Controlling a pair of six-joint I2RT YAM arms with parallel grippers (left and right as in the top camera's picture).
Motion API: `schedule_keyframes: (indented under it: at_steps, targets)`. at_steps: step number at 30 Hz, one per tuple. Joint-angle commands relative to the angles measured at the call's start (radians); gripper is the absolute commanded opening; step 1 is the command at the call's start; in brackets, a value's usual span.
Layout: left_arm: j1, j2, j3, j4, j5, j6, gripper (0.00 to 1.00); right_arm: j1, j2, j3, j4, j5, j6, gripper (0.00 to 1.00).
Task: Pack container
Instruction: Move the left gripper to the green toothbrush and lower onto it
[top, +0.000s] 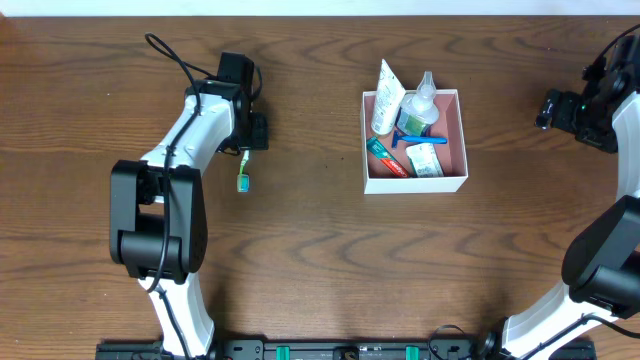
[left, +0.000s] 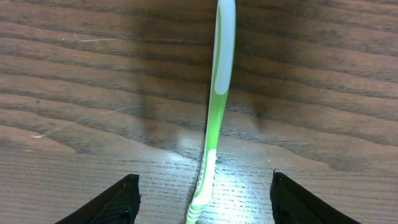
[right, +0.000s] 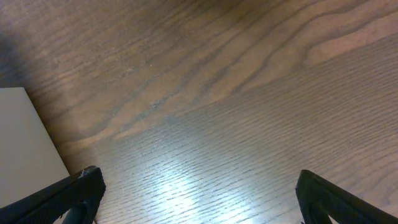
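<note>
The container (top: 455, 180), a shallow white-walled box with a pink inside, stands right of the table's middle. It holds a white tube (top: 388, 97), a clear bottle (top: 422, 102), a red-green tube (top: 388, 158), a white packet (top: 425, 159) and a blue item (top: 410, 138). A green and white toothbrush (top: 242, 172) lies on the wood at the left. My left gripper (top: 246, 145) is open right above its handle; in the left wrist view the toothbrush (left: 214, 106) lies between the spread fingers (left: 202, 205), untouched. My right gripper (top: 560, 110) is open and empty at the far right (right: 196, 199).
Brown wooden table (top: 320, 260) all around. The table's white back edge runs along the top of the overhead view. A pale flat surface (right: 25, 137) shows at the left of the right wrist view.
</note>
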Motion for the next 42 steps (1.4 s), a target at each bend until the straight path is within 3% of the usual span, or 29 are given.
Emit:
schedule_keyframes:
  at_steps: [1, 22, 26, 37, 42]
  targets:
    - [0.004, 0.026, -0.019, 0.003, 0.000, 0.002, 0.67, -0.006, -0.002, 0.000, 0.000, -0.001, 0.010, 0.99]
    - [0.004, 0.069, -0.021, 0.037, 0.049, 0.002, 0.66, -0.006, -0.002, 0.000, 0.000, -0.001, 0.010, 0.99]
    - [0.004, 0.069, -0.021, 0.040, 0.049, 0.002, 0.60, -0.006, -0.002, 0.000, 0.000, -0.001, 0.010, 0.99]
    - [0.004, 0.095, -0.027, 0.040, 0.049, 0.002, 0.59, -0.006, -0.002, 0.000, 0.000, -0.001, 0.010, 0.99]
    - [0.004, 0.095, -0.030, 0.040, 0.049, 0.002, 0.47, -0.006, -0.002, 0.000, 0.000, -0.001, 0.010, 0.99]
